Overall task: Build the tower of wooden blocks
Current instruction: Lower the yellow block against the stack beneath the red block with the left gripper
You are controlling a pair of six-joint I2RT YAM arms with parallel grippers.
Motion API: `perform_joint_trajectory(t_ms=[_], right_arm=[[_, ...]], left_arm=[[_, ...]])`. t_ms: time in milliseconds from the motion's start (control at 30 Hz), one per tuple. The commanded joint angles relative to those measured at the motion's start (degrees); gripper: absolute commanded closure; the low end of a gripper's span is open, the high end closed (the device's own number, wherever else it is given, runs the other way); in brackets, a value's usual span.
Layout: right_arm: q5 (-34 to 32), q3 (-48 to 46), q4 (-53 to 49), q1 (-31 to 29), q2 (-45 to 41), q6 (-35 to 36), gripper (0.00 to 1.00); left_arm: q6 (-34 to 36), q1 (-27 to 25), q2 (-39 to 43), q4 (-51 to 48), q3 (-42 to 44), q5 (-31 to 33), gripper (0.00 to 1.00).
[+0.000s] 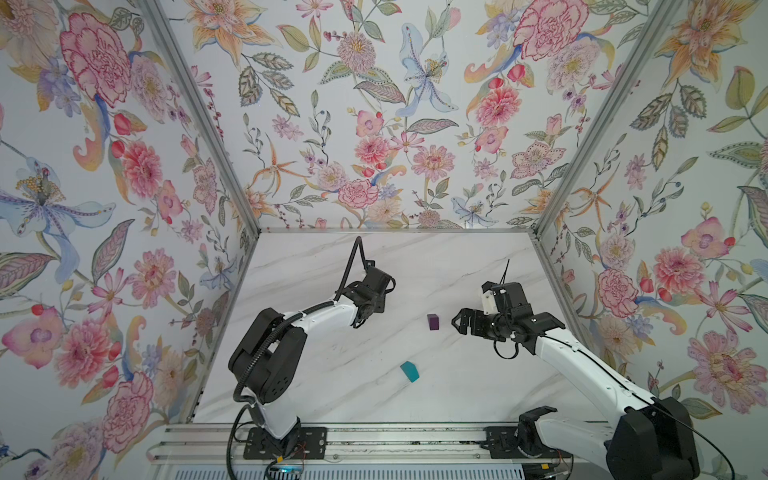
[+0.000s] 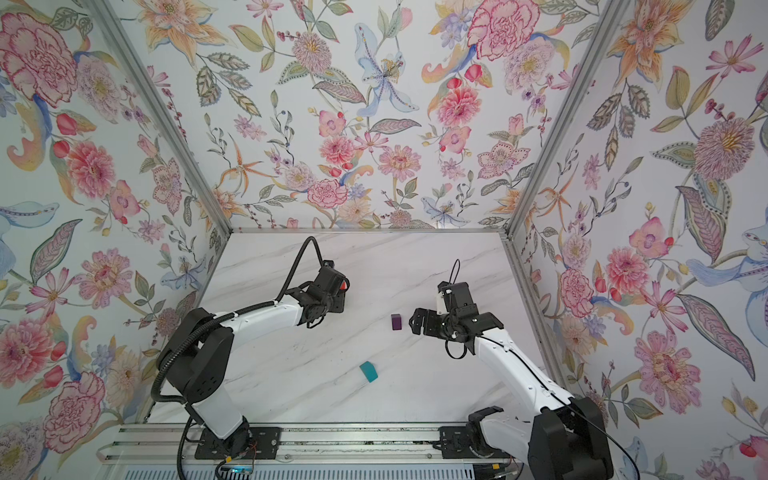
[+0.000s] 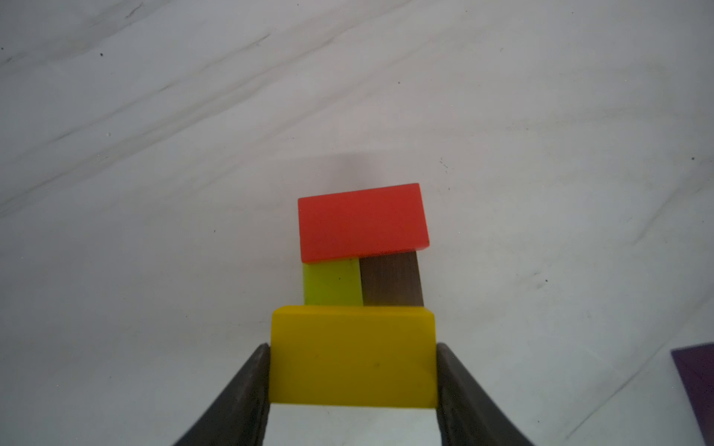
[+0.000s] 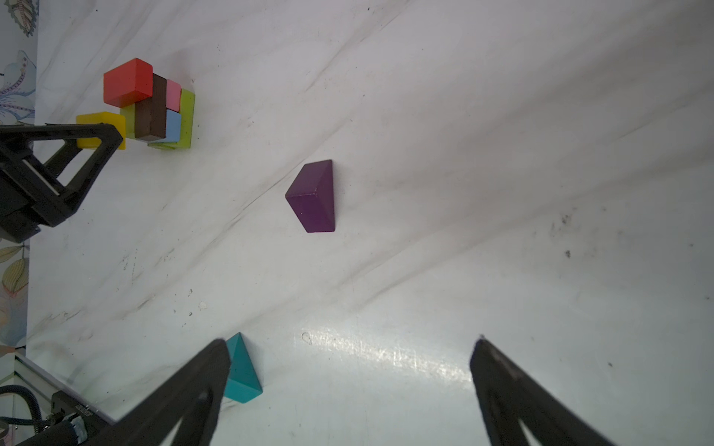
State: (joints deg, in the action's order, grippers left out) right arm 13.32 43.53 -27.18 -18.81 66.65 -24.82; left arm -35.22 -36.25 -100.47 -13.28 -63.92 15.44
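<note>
The tower stands at the table's middle left, with a red block on top, lying across a lime green block and a brown block. Pink, light blue and lime green blocks show lower down. My left gripper is shut on a yellow block, level with the red block and beside it; I cannot tell whether it touches the tower. In a top view only a bit of red shows under that gripper. My right gripper is open and empty, just right of a purple block.
A teal block lies nearer the front of the marble table, beside my right gripper's finger in the right wrist view. Flowered walls close in the left, back and right. A metal rail with the arm bases runs along the front.
</note>
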Motion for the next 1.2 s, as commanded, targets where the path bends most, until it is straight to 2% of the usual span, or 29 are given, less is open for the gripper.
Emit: perform_joint_trajectory(t_ms=[0,367,1167], right_arm=[[0.6,0.8,1.0,0.7,0.5,1.4,0.01],[2.0,-0.5,1.3,2.8,0.3,2.1,0.01],[3.4,-1.7,1.6,5.1,-0.2,2.8,0.01]], left_arm=[[-0.5,0.7,-1.5,-1.8,-2.5,1.6,0.41],[-0.3,0.7,-4.5,-3.7,-6.2,2.0,0.39],[-0.2,0.7,-7.0,-4.8,-8.6,3.4,0.36]])
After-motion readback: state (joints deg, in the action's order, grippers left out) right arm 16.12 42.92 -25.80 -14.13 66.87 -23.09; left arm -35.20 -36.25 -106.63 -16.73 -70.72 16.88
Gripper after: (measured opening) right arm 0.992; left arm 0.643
